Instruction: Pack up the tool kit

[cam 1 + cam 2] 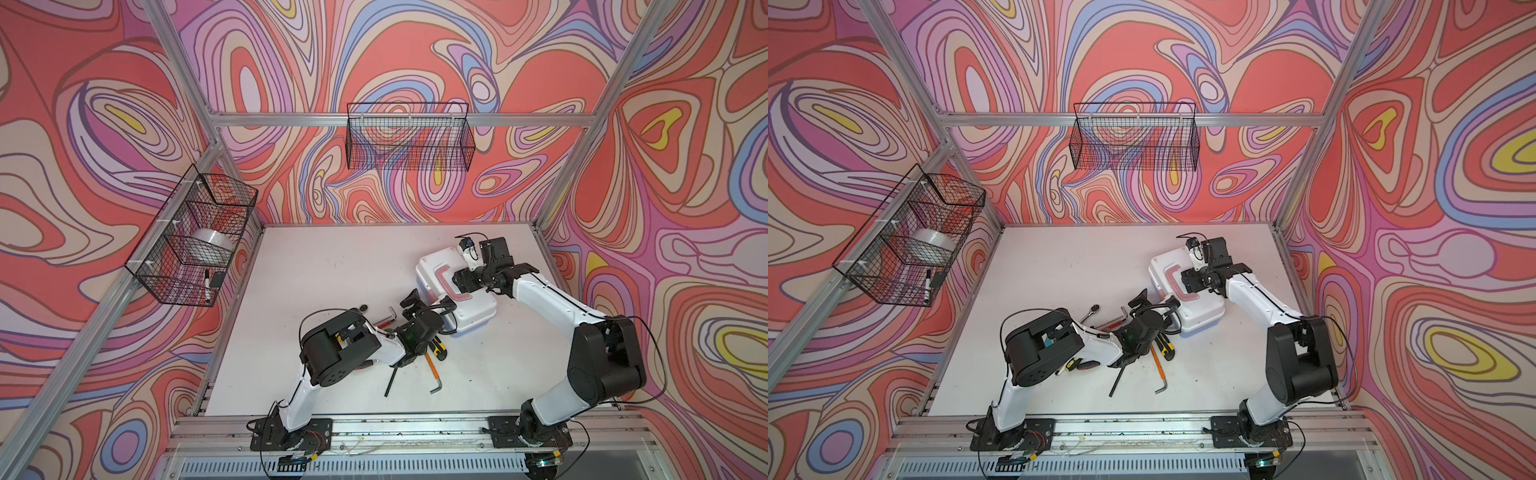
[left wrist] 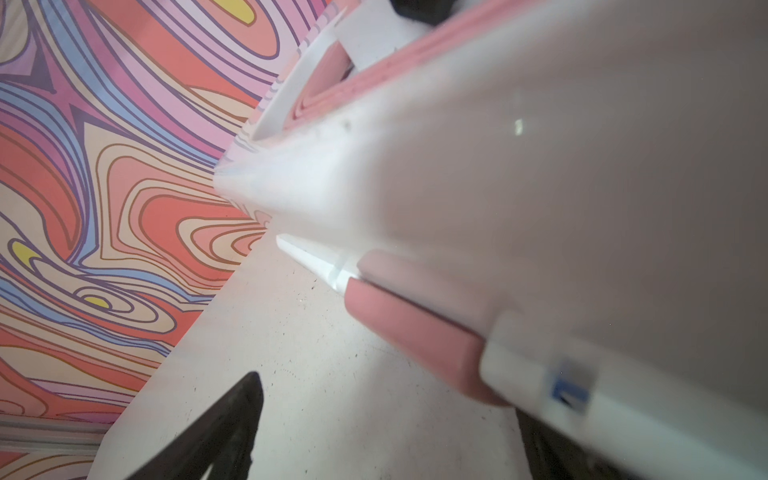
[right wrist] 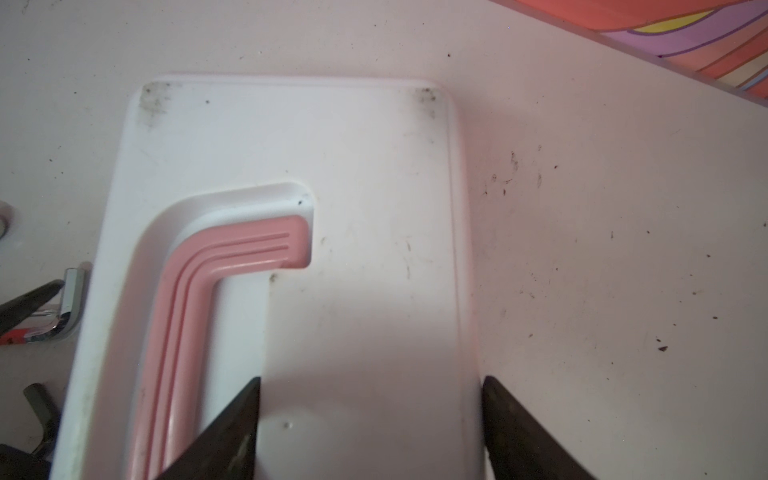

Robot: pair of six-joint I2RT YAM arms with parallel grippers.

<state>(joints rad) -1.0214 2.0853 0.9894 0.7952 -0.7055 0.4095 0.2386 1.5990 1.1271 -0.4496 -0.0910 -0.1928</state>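
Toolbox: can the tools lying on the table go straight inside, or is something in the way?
No. The white toolbox lid is down, so it stands between loose tools like the hex key and the inside.

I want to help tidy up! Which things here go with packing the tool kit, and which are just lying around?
For the job:
toolbox, ratchet, utility knife, silver hex key, black hex key.

Just lying about:
back wire basket, side wire basket, and the tape roll and marker in it.
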